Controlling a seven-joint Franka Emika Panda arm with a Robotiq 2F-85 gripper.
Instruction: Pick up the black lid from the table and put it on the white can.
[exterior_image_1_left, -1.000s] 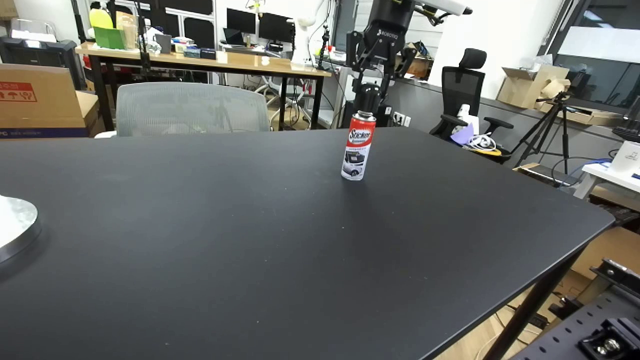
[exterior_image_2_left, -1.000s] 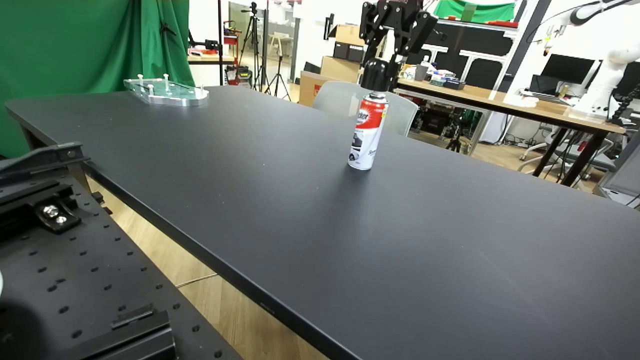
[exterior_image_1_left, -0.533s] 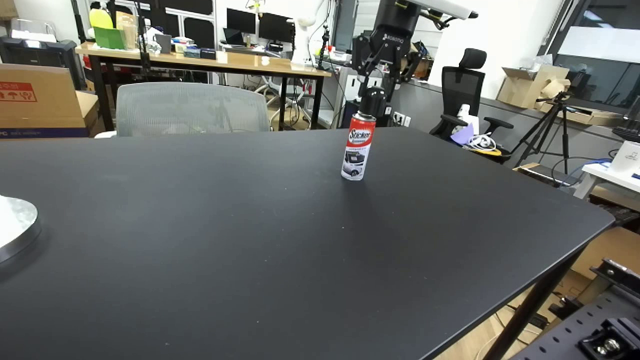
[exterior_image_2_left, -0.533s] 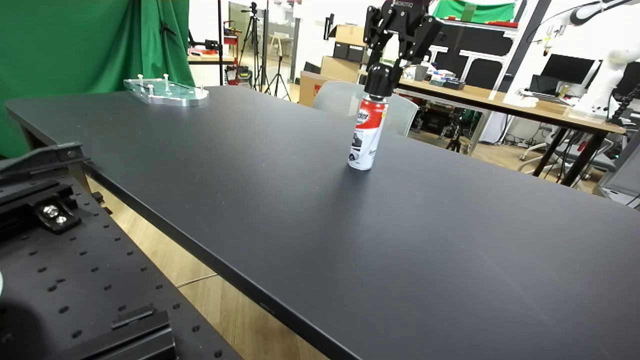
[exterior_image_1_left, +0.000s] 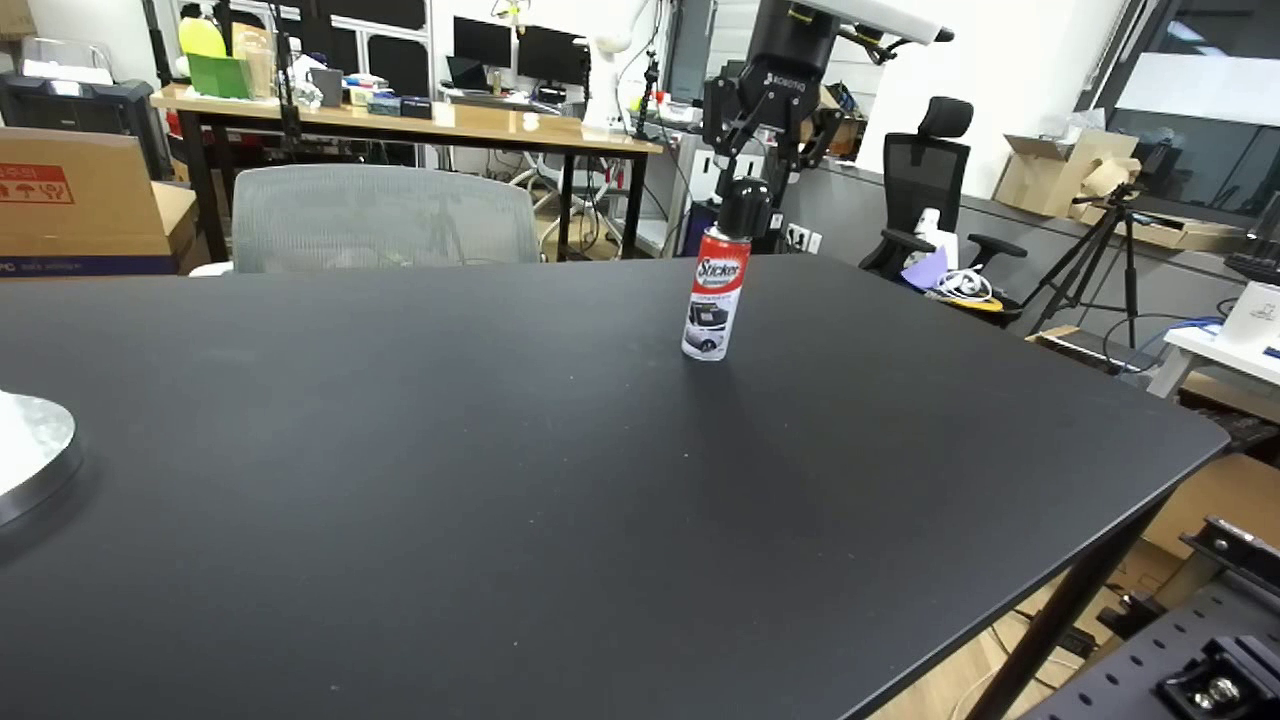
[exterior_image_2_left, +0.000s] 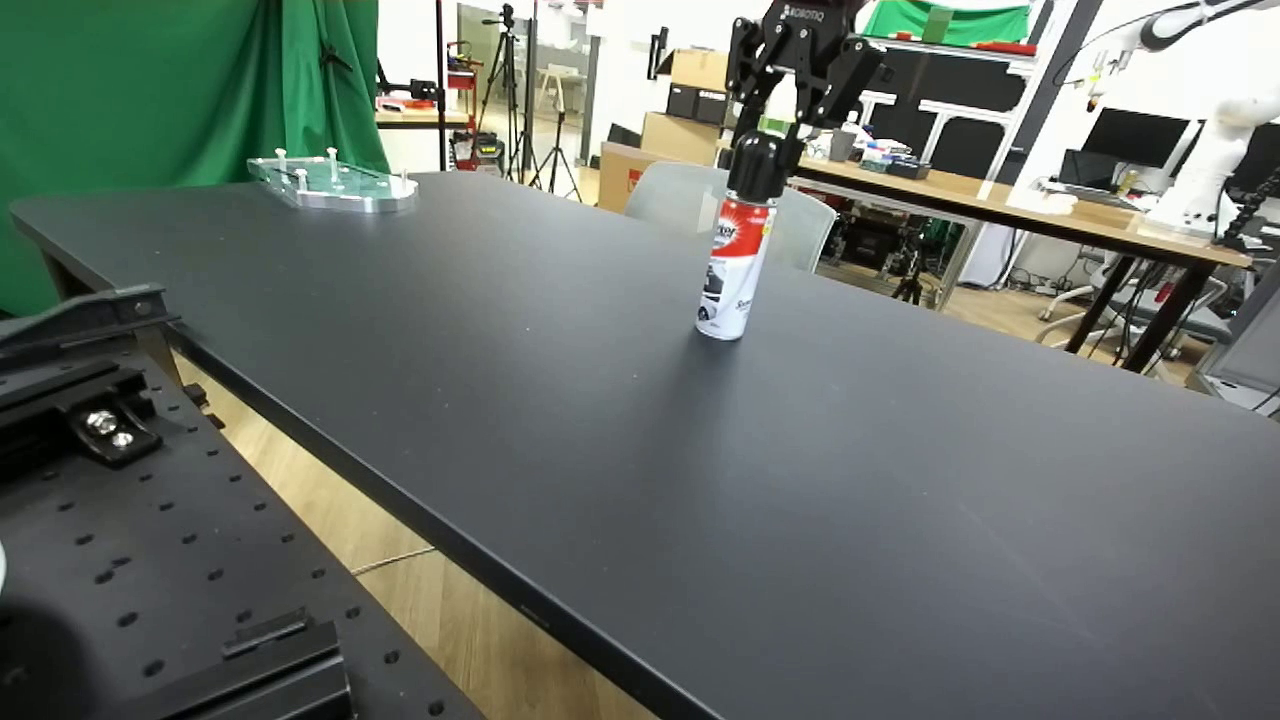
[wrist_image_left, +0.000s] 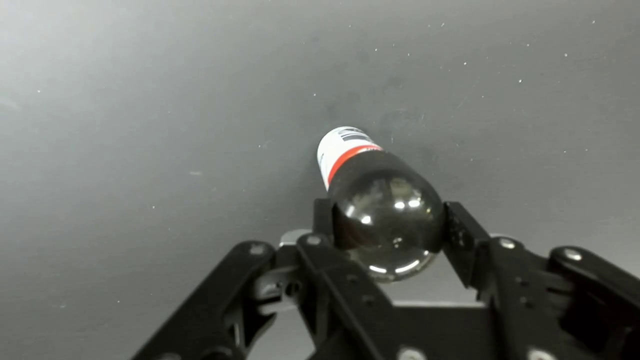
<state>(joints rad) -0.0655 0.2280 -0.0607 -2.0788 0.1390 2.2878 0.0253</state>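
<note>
Clamping the black lid (wrist_image_left: 386, 205) near frame centre with the Robotiq gripper (wrist_image_left: 389, 224), parted lid-wide. Held atop the white spray can (wrist_image_left: 340, 147).

In the wrist view we see glare on the flat matte black table (wrist_image_left: 75, 55), upper left, and white highlights on the glossy domed black lid (wrist_image_left: 387, 210); exterior views are bright.

1. My gripper (exterior_image_1_left: 752, 190) clasps the black lid (exterior_image_1_left: 744, 212) on top of the white can (exterior_image_1_left: 714, 295).
2. The white can stands upright on the table (exterior_image_1_left: 480, 450).
3. A grey mesh-backed chair (exterior_image_1_left: 385, 215) is positioned at the table's far edge.
</note>
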